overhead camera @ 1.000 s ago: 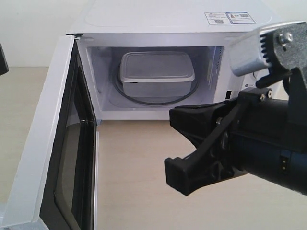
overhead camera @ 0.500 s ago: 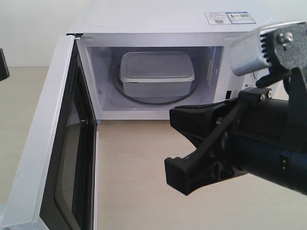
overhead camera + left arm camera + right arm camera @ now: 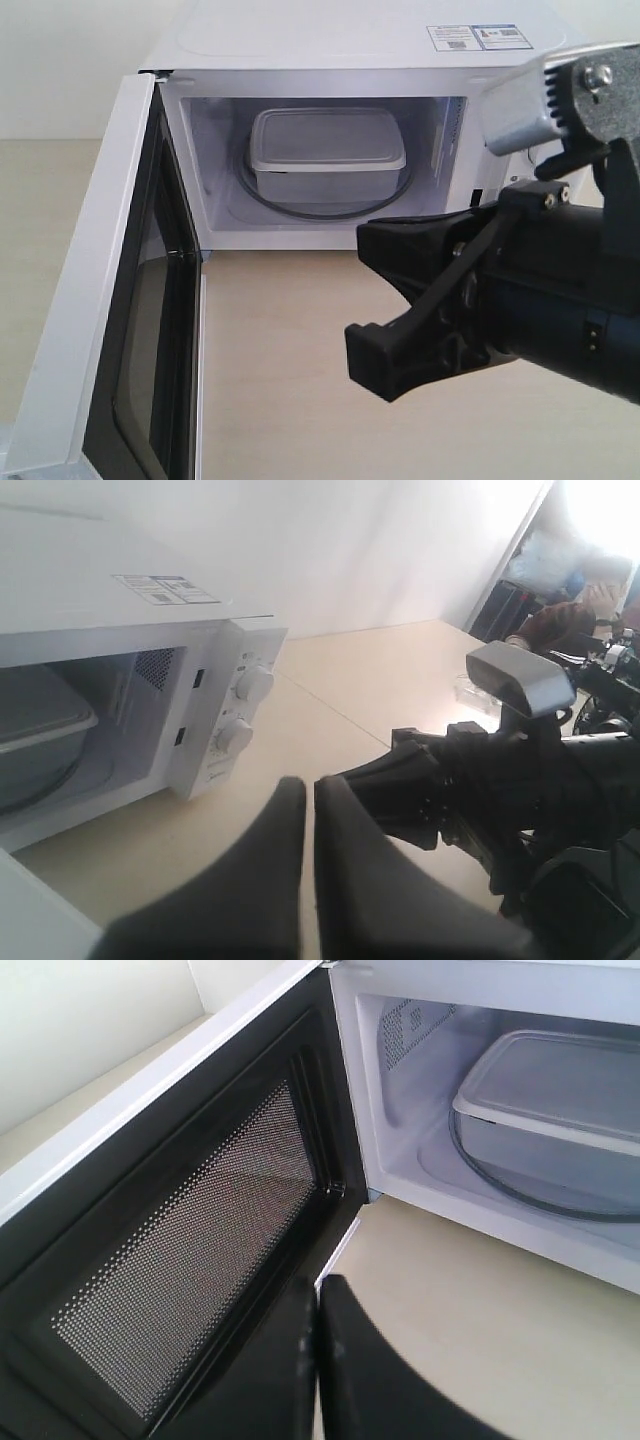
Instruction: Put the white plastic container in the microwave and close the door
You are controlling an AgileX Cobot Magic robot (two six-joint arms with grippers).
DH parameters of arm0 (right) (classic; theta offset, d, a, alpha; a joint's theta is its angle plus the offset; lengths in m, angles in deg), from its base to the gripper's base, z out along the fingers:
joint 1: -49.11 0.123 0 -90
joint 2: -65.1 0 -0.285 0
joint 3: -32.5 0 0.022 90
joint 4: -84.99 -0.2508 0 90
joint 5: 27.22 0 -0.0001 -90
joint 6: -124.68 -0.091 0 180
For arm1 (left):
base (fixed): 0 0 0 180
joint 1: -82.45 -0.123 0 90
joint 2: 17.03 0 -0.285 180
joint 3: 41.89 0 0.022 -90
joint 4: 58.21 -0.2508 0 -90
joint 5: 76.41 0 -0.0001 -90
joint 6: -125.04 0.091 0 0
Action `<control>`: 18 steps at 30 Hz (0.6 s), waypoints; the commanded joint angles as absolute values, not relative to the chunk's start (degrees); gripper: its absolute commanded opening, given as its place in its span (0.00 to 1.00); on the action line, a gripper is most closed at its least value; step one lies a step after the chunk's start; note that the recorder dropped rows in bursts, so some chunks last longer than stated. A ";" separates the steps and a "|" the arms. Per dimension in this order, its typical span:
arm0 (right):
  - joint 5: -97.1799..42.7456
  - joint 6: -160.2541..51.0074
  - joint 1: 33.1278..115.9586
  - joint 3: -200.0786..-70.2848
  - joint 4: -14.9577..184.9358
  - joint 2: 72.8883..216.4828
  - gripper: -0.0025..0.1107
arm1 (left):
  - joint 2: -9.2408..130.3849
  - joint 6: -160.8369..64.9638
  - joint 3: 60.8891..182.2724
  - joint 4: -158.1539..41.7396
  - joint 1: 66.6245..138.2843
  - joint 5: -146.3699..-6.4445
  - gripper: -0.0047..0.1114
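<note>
2 pairs clenched empty, left fingers [image 3: 250, 880] and right fingers [image 3: 380, 1380]; door [image 3: 90, 320] cut off below.

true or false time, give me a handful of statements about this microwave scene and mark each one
1. The white plastic container sits inside the microwave. True.
2. The door is shut. False: it stands wide open.
3. The right fingers are closed together, holding nothing. True.
4. The container has no lid. False: a flat lid covers it.
5. The left fingers grip the container. False: they are closed, empty and outside the microwave.
</note>
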State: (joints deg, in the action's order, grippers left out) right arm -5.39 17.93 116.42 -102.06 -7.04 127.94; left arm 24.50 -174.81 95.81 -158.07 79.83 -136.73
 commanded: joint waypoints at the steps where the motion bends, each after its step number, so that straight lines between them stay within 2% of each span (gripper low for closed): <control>1: -5.01 18.07 116.44 -101.67 -7.17 127.40 0.02 | 24.02 -175.19 95.98 -158.15 79.99 -135.42 0.08; 10: -5.01 18.07 116.44 -101.67 -7.17 127.40 0.02 | 24.13 -171.41 95.98 -156.25 79.99 -124.45 0.08; 18: -5.01 18.07 116.44 -101.67 -7.17 127.40 0.02 | 24.21 -146.66 95.00 -133.69 79.99 -108.73 0.08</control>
State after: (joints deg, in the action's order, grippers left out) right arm -5.24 17.93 116.42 -102.06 -7.08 127.94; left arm 24.35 -156.41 95.49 -141.46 79.83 -115.72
